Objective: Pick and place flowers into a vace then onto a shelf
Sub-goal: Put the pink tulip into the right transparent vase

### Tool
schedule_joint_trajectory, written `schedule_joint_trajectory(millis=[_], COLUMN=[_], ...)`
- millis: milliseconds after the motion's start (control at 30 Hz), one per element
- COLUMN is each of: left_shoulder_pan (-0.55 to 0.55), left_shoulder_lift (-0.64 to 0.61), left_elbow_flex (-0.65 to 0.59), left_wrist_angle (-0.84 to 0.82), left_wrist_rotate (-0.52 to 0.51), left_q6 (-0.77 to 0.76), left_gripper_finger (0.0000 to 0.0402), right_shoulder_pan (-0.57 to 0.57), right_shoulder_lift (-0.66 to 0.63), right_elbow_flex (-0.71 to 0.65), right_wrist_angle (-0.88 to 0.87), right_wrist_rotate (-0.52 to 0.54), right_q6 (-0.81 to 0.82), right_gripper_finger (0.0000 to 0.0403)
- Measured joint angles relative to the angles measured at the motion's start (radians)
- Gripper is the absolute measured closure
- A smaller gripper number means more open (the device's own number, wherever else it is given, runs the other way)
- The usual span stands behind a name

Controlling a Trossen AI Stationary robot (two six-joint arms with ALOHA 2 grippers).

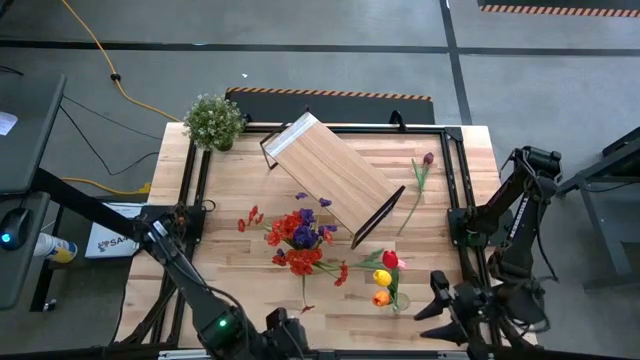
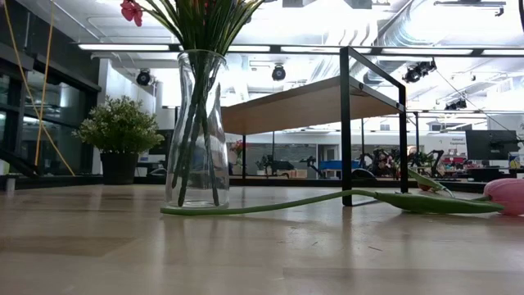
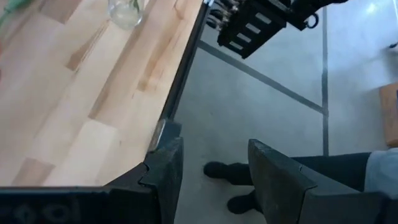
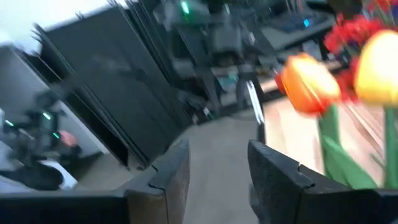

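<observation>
A clear glass vase (image 1: 388,295) stands near the table's near edge and holds yellow and orange tulips (image 1: 382,286). In the low view the vase (image 2: 196,131) is upright with green stems inside, and a pink tulip (image 2: 503,195) lies on the table beside it. Red sprays and purple sprigs (image 1: 300,238) stand in another glass vase at mid-table. A dark maroon tulip (image 1: 421,178) lies to the right of the shelf (image 1: 335,178), which stands askew at the middle. My left gripper (image 3: 211,174) is open beyond the near edge (image 1: 288,338). My right gripper (image 4: 217,174) is open just right of the vase (image 1: 438,298).
A bushy potted plant (image 1: 213,121) stands at the far left corner. A black frame rail (image 1: 200,180) runs around the tabletop. In the left wrist view a person's shoes (image 3: 227,177) stand on the floor off the near edge. Bare wood lies left of the flowers.
</observation>
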Motion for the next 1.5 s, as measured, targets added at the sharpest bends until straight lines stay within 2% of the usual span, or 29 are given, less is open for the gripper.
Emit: schedule_joint_trajectory(millis=[233,500,600,833,933,1100,1200,1367,1500], left_shoulder_pan=[-0.031,-0.065,-0.077,-0.086,-0.086,-0.085,-0.086,-0.086,-0.086], left_shoulder_lift=[0.031,0.085,0.102,0.125,0.146,0.184,0.212,0.246,0.252], left_elbow_flex=[-0.006,-0.007,-0.006,-0.004,-0.006,-0.006,-0.006,-0.006,-0.007], left_wrist_angle=[0.027,0.028,0.039,0.064,0.070,0.062,0.062,0.069,0.072], left_wrist_rotate=[-0.016,-0.033,-0.067,-0.112,-0.124,-0.111,-0.079,-0.004,0.007], left_q6=[-0.051,-0.127,-0.165,-0.297,-0.382,-0.496,-0.561,-0.663,-0.701], left_gripper_finger=[0.0190,0.0190,0.0190,0.0190,0.0190,0.0190,0.0190,0.0190,0.0190], right_shoulder_pan=[0.000,-0.001,-0.001,-0.001,-0.001,0.015,0.036,0.084,0.116], right_shoulder_lift=[0.000,0.000,0.000,-0.001,-0.011,-0.063,-0.107,-0.207,-0.288], right_elbow_flex=[0.000,0.000,0.000,0.000,0.000,0.000,0.000,0.000,0.000], right_wrist_angle=[0.280,0.591,0.674,0.890,0.936,0.904,0.833,0.661,0.558], right_wrist_rotate=[-0.079,-0.258,-0.306,-0.323,-0.358,-0.468,-0.379,-0.046,0.195], right_q6=[-0.197,-0.473,-0.563,-0.806,-0.867,-0.977,-1.061,-1.162,-1.176], right_gripper_finger=[0.0258,0.0252,0.0254,0.0264,0.0264,0.0265,0.0265,0.0265,0.0265])
